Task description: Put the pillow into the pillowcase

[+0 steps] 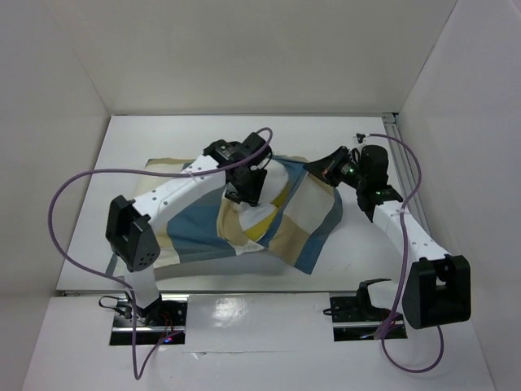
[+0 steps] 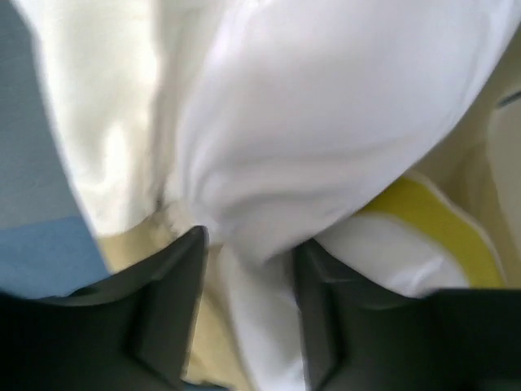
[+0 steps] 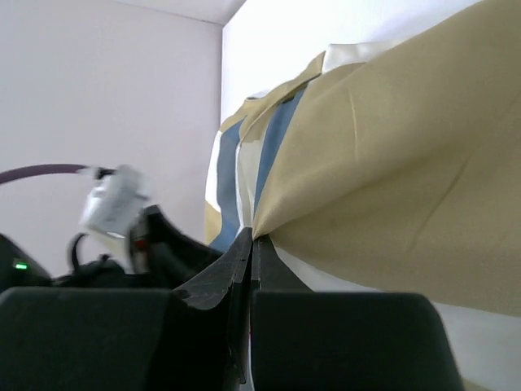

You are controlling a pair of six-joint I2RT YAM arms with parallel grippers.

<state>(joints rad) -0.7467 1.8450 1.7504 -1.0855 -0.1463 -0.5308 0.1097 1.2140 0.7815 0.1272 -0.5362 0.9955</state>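
Observation:
The pillowcase (image 1: 195, 228), in blue, tan and cream blocks, lies bunched across the middle of the table. The white pillow (image 1: 262, 217) with its yellow band (image 1: 259, 231) shows at the case's mouth. My left gripper (image 1: 244, 195) hangs right over that spot. In the left wrist view its jaws (image 2: 251, 240) stand apart, with a loose fold of the pillow (image 2: 326, 122) between them and blue pillowcase cloth (image 2: 41, 244) to the left. My right gripper (image 1: 316, 169) is shut on the pillowcase's far right edge. The right wrist view shows it (image 3: 252, 236) pinching tan cloth (image 3: 391, 179), lifted.
The white table (image 1: 122, 147) is enclosed by white walls at the left, back and right. A metal rail (image 1: 395, 130) runs along the right wall. Purple cables (image 1: 65, 195) loop off both arms. The left arm's elbow (image 1: 134, 236) overhangs the case's near left corner.

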